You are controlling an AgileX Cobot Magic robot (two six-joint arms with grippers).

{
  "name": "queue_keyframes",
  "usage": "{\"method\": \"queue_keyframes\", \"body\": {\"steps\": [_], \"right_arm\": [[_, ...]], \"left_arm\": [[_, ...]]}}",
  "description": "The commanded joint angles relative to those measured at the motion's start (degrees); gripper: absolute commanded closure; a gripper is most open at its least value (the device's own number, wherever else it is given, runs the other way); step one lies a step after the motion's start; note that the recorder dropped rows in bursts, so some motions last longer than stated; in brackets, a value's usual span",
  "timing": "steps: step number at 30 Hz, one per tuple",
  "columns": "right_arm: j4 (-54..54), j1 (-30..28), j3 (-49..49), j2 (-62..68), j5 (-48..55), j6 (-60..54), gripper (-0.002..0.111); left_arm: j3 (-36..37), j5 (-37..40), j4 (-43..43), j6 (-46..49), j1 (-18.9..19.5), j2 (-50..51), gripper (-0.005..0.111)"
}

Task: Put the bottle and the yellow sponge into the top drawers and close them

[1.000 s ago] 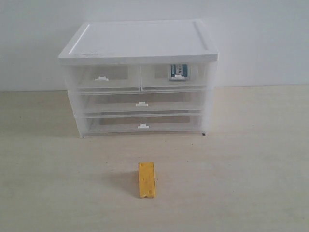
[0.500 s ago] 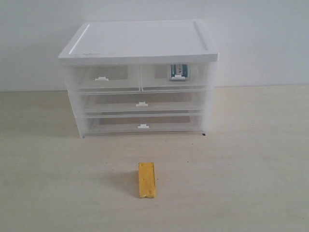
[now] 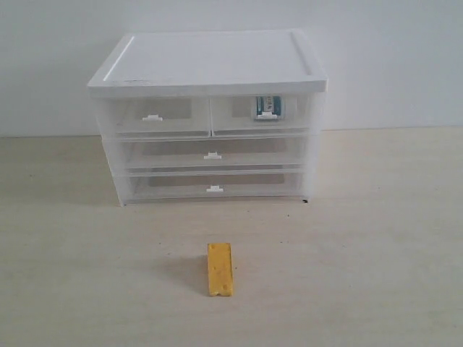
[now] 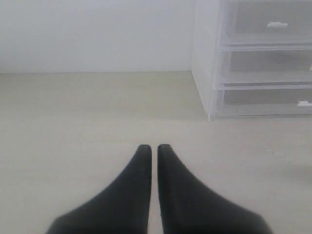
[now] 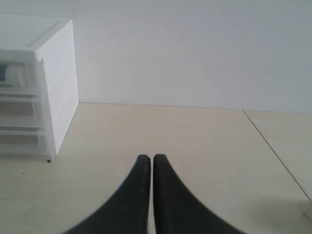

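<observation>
The bottle [image 3: 267, 107] lies inside the right one of the two top drawers [image 3: 235, 121]. Its teal-and-white label shows through the translucent front, ahead of the right pincer [image 5: 146, 158] and off toward the other arm's side. The left top drawer [image 3: 155, 119] shows nothing inside. Below them, the two full-width drawers [image 3: 210, 160] also look bare. All four fronts sit pushed in under the white top of the cabinet [image 3: 210, 61], each with one small white tab handle [image 3: 212, 155]. The yellow sponge [image 3: 220, 269] lies alone on the pale table [image 3: 376, 238], in front of the cabinet and apart from it, with nothing between the two. Neither wrist view shows it, so its place relative to either pincer cannot be told. The left pincer [image 4: 154, 148] has its jaws pressed together on nothing, over bare table, with the cabinet's corner ahead and toward the right arm's side. The right pincer is likewise pressed together and holds nothing. Count: one bottle, one sponge, one cabinet, four drawers, two pincers.
</observation>
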Motion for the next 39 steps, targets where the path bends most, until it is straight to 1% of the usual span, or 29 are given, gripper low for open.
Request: {"method": "queue_keyframes", "body": {"steps": [1, 8, 13, 16, 24, 29, 31, 33, 39], "right_arm": [[1.42, -0.06, 2.64, -0.4, -1.21, -0.24, 0.108], [4.31, -0.06, 9.2, -0.51, -6.93, -0.24, 0.108], [6.35, -0.06, 12.73, -7.03, -6.64, -0.66, 0.108], [6.35, -0.06, 14.08, -11.39, -4.22, -0.79, 0.108], [6.35, -0.06, 14.82, -11.39, -2.45, -1.14, 0.108], [6.8, -0.06, 19.11, -11.39, -6.23, -1.55, 0.108], [7.29, -0.06, 19.3, -11.39, -7.76, -1.55, 0.108], [7.58, -0.06, 19.3, -11.39, -5.29, -1.55, 0.108], [7.73, -0.06, 19.3, -11.39, -4.33, -1.55, 0.108]], "left_arm": [[0.19, -0.21, -0.44, 0.13, 0.14, -0.17, 0.102], [0.19, -0.21, -0.44, 0.13, 0.14, -0.17, 0.102], [0.19, -0.21, -0.44, 0.13, 0.14, -0.17, 0.102], [0.19, -0.21, -0.44, 0.13, 0.14, -0.17, 0.102], [0.19, -0.21, -0.44, 0.13, 0.14, -0.17, 0.102], [0.19, -0.21, -0.44, 0.13, 0.14, -0.17, 0.102], [0.19, -0.21, -0.44, 0.13, 0.14, -0.17, 0.102], [0.19, -0.21, -0.44, 0.13, 0.14, -0.17, 0.102], [0.19, -0.21, -0.44, 0.13, 0.14, -0.17, 0.102]]}}
